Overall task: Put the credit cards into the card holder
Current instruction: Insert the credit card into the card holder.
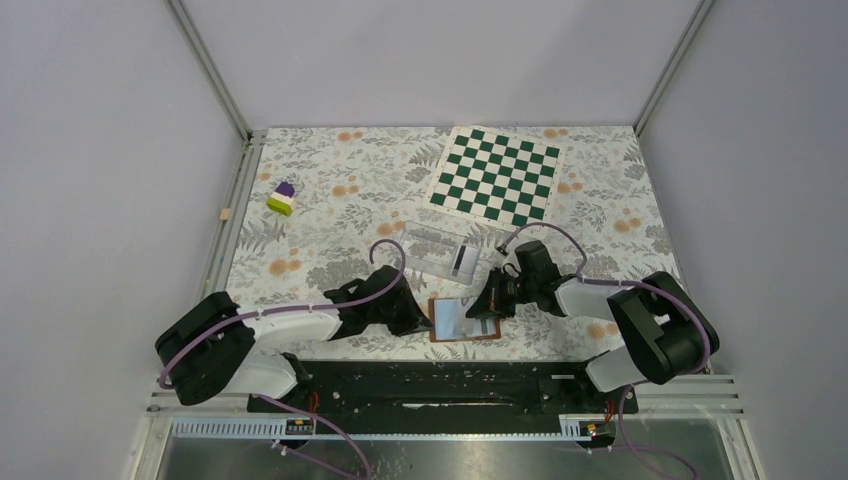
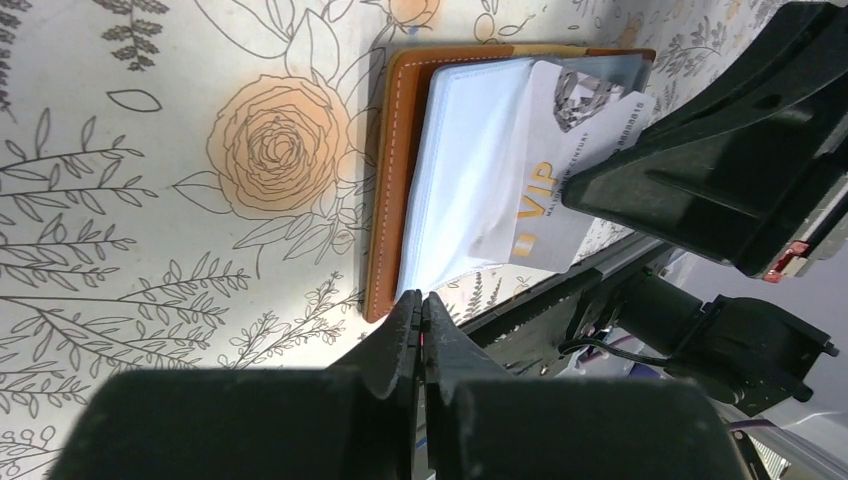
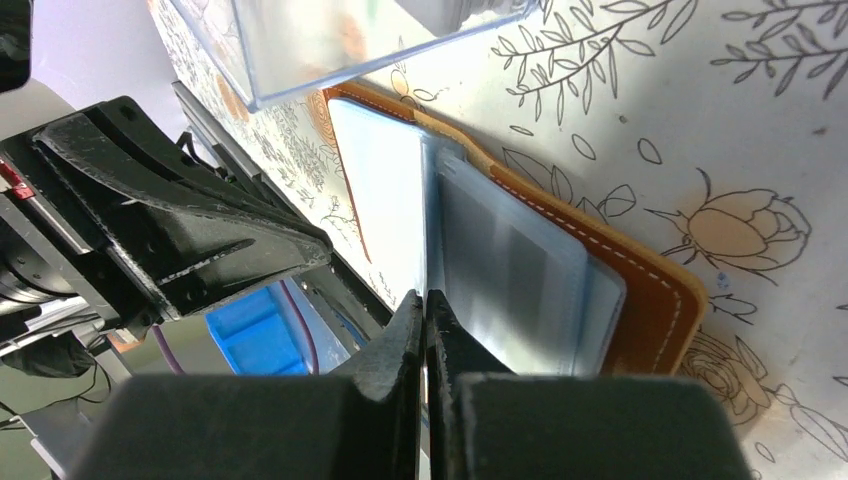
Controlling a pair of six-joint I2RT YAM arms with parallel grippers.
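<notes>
The brown card holder (image 1: 463,321) lies open near the front edge, its pale pocket leaves up; it also shows in the left wrist view (image 2: 392,180) and the right wrist view (image 3: 655,300). My right gripper (image 1: 489,306) is shut on a whitish credit card marked VIP (image 2: 545,170), held on edge at the wallet's pockets, one corner under a leaf. In the right wrist view the card (image 3: 426,220) is edge-on above my right gripper (image 3: 425,296). My left gripper (image 2: 421,298) is shut on a pale pocket leaf at the wallet's corner. A second card with a black stripe (image 1: 459,260) lies in the clear case.
The clear plastic case (image 1: 440,248) sits just behind the wallet, and its corner shows in the right wrist view (image 3: 330,40). A green and white checkerboard (image 1: 497,175) lies at the back. A purple, white and green block (image 1: 282,198) stands at the far left.
</notes>
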